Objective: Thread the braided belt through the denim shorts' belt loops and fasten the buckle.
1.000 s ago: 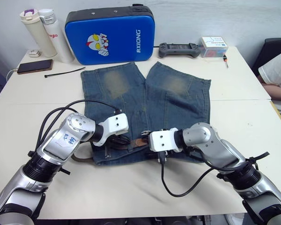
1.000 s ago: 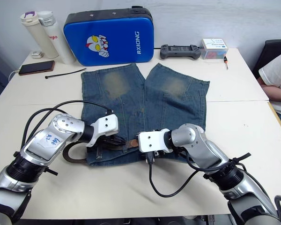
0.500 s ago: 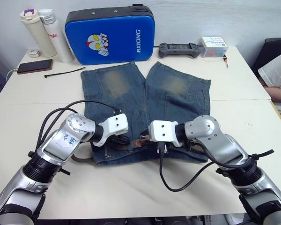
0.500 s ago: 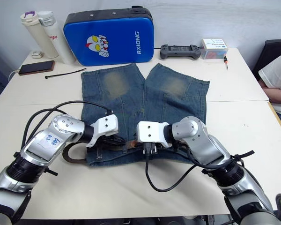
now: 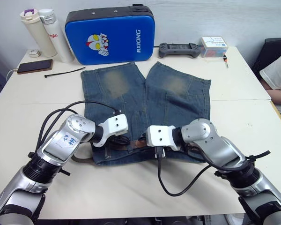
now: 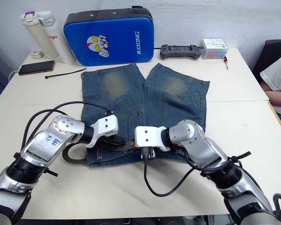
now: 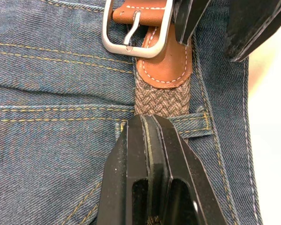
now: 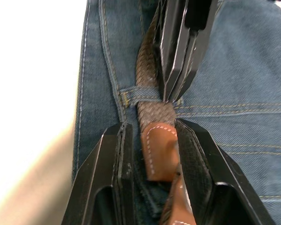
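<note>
Right wrist view, braided belt [image 8: 155, 115] between right tool [image 8: 152, 154]

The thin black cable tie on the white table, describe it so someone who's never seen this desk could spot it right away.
Start at the big blue padded case at the back of the white table. Just off its lower left corner, between the dark phone and the faded blue denim shorts, lies the thin black cable tie, far slimmer than anything nearby.

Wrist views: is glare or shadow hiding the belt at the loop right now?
Left wrist view: the buckle is evenly lit, no glare. Right wrist view: the table is blown out white, but the braided belt at the belt loop reads plainly; the denim shorts under its tip lie in shadow.
</note>
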{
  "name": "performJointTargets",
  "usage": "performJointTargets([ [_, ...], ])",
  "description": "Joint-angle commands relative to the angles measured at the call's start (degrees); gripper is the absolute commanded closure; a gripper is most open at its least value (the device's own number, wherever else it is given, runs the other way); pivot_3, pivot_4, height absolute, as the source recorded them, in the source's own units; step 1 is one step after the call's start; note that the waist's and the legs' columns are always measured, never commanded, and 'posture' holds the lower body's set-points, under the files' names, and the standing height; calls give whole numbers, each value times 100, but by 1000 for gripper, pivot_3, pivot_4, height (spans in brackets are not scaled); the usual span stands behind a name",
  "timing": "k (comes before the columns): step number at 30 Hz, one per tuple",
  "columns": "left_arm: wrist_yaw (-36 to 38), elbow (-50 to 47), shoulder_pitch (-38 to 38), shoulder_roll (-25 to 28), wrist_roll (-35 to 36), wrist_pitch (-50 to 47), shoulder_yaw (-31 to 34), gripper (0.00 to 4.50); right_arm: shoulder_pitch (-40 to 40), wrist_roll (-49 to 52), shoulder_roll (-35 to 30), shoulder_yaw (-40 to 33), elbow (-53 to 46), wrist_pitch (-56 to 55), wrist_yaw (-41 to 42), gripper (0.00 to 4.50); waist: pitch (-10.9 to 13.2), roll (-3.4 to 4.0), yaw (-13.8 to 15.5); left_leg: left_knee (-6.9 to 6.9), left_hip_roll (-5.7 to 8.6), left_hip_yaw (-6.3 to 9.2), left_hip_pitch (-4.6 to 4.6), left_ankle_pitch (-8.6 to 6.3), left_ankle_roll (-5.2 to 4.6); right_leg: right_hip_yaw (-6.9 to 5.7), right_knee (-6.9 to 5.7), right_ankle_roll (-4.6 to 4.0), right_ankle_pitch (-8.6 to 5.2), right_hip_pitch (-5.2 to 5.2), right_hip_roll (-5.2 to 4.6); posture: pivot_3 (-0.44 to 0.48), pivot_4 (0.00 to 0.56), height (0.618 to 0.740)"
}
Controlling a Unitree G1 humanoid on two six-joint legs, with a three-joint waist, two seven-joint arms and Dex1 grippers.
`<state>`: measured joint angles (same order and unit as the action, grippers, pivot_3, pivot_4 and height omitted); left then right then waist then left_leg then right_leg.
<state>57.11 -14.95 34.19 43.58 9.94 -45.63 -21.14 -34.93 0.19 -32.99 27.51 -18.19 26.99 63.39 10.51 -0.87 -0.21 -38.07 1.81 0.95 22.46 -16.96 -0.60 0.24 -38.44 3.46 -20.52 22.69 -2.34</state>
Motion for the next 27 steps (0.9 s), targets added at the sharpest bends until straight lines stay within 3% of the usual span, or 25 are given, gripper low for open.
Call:
performJointTargets([
  [1, -2, -99, -18, 58, 9, 47, 159, 4500, 28, 22, 49, 47, -83, 141, -37, 2877, 0, 0, -1, 0, 0, 0, 0, 0, 0, 0, 0, 0, 0, 0, 0, 0, 150, 740],
  [20, -35, -121, -184, 70, 49, 57, 261, 4500, -106, 132, 279, -106, 451, 669, -401, 2877, 0, 0, -2, 0, 0, 0, -1, 0, 0, 0, 2, 0, 0, 0, 0, 0, 150, 740],
  [27, -18, -108, -216, 72, 53, 67, 281, 4500, -188, -367, 129, 184, 563, 299, -619, 2877, 0, 0, 0, 0, 0, 0, -1, 0, 0, 1, 8, 0, 0, 0, 0, 0, 150, 740],
])
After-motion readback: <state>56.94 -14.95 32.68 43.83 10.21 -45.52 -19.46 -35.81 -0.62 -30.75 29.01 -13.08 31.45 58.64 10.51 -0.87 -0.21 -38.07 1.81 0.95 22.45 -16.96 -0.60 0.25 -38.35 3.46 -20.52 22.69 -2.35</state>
